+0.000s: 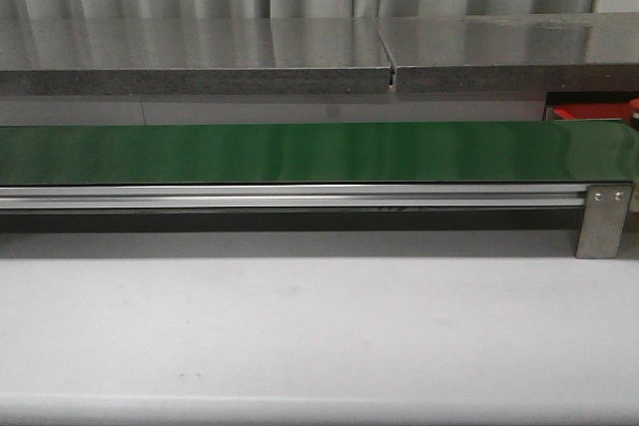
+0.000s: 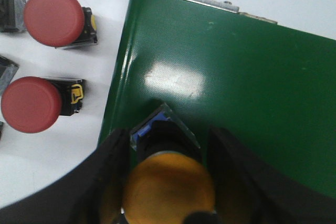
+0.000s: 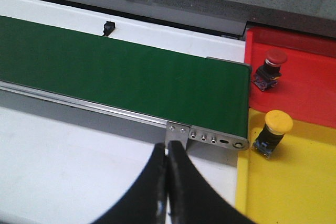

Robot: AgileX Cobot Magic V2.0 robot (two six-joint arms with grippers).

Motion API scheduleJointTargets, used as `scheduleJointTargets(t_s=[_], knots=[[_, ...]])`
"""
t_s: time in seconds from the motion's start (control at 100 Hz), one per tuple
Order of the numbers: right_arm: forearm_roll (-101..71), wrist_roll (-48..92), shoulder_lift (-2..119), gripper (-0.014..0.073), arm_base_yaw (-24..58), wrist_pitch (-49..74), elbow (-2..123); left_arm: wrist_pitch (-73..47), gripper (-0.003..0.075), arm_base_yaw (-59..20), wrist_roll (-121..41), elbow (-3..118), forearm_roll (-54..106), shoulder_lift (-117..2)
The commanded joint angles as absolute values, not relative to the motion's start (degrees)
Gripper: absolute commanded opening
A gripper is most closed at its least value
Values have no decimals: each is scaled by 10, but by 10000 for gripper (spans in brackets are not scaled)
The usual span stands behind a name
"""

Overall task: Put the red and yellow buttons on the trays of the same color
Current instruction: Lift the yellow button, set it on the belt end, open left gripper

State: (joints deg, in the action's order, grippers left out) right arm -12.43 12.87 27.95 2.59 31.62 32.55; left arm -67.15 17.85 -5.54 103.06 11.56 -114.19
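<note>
Buttons: yellow button (image 2: pixel 169 192) pinched in left tool (image 2: pixel 170 182) over green belt (image 2: pixel 236 77); two red buttons (image 2: pixel 52 17) on tabletop (image 2: pixel 47 156) beside it. Right tool (image 3: pixel 168 187) pressed together; no legible writing.

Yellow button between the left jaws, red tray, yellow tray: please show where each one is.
yellow button (image 2: pixel 169 190), left wrist view, on its domed cap
red tray (image 3: pixel 310 85), right wrist view, bare floor
yellow tray (image 3: pixel 299 182), right wrist view, bare floor

I see a white table (image 1: pixel 300 336) with a long green belt (image 1: pixel 300 152) on it. Two red buttons (image 2: pixel 52 17) (image 2: pixel 31 103) lie on the table beside the belt's end. At the other end sit a red tray (image 3: pixel 310 85) and a yellow tray (image 3: pixel 294 182).
</note>
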Motion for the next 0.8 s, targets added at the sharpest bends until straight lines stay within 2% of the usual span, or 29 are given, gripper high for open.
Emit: scheduleJointTargets(t_s=[0.0, 0.15, 0.22, 0.34, 0.41, 0.6, 0.79], knots=[[-128, 132, 280, -76, 27, 274, 340, -667, 190, 175, -54, 1050, 123, -1120], [-128, 132, 280, -76, 27, 274, 340, -673, 222, 175, -54, 1050, 123, -1126], [-128, 132, 280, -76, 27, 274, 340, -669, 298, 175, -55, 1052, 123, -1126], [-128, 132, 280, -76, 27, 274, 340, -670, 482, 175, -55, 1071, 123, -1126], [-128, 132, 280, -76, 27, 274, 340, -675, 542, 175, -55, 1090, 123, -1126], [-128, 132, 280, -76, 27, 274, 340, -680, 547, 176, -7, 1144, 120, -1126], [-128, 132, 280, -76, 27, 274, 340, -681, 547, 184, 59, 1145, 60, -1128]])
